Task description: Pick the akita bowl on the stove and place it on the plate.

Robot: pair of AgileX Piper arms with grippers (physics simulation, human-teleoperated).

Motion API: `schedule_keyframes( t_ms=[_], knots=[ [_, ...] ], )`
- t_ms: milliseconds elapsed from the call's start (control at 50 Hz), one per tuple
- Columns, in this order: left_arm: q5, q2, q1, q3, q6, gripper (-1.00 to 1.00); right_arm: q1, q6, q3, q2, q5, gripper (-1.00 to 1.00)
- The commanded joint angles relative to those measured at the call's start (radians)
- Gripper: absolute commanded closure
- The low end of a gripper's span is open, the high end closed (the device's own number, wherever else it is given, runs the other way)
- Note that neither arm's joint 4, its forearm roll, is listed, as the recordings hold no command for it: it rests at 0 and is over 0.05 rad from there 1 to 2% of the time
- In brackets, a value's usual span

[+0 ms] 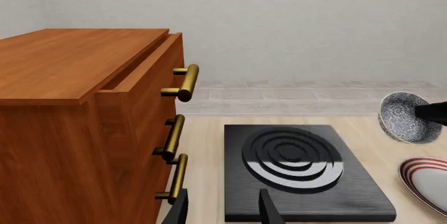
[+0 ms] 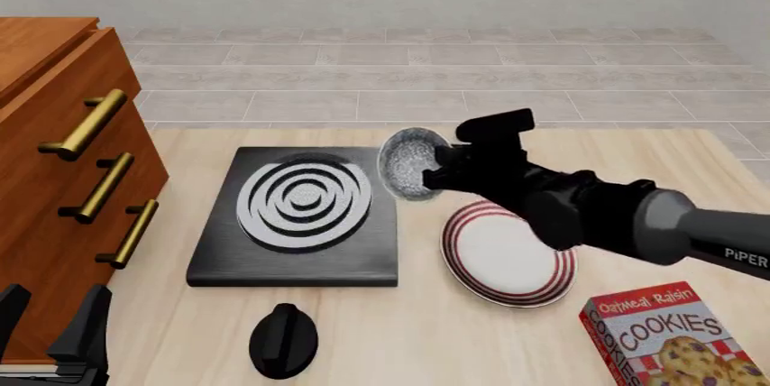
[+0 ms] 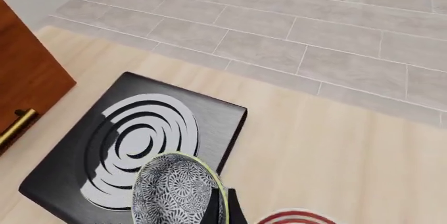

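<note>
The akita bowl (image 2: 410, 163) hangs tilted on its side in the air, speckled inside facing left, with my right gripper (image 2: 438, 175) shut on its rim. It is lifted off the stove (image 2: 301, 215), above the gap between the stove's right edge and the plate (image 2: 506, 255). In the right wrist view the bowl (image 3: 175, 192) fills the lower middle over the stove (image 3: 140, 145), and a red sliver of plate (image 3: 293, 217) shows. The left wrist view shows the bowl (image 1: 407, 116), stove (image 1: 300, 171) and plate (image 1: 427, 182). My left gripper (image 2: 50, 332) rests open at the near left, away from everything.
A wooden drawer cabinet (image 2: 60, 188) with brass handles stands at the left, its top drawer slightly open. A black knob (image 2: 284, 341) lies in front of the stove. A cookies box (image 2: 668, 336) sits at the near right.
</note>
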Motion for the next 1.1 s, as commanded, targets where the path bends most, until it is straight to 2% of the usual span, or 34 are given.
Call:
schedule_keyframes(
  t_ms=[20,80,460,920,1100],
  knots=[
    [0.000,0.000,0.000,0.000,0.000,-1.00,-0.088,-0.015,0.093,-0.117,-0.003,1.00],
    [0.000,0.000,0.000,0.000,0.000,-1.00,-0.129,-0.022,0.115,-0.122,-0.006,1.00],
    [0.000,0.000,0.000,0.000,0.000,-1.00,-0.249,-0.056,0.227,-0.147,-0.035,1.00],
    [0.000,0.000,0.000,0.000,0.000,-1.00,-0.302,-0.074,0.343,-0.006,-0.184,1.00],
    [0.000,0.000,0.000,0.000,0.000,-1.00,-0.298,-0.075,0.369,0.025,-0.207,1.00]
  ],
)
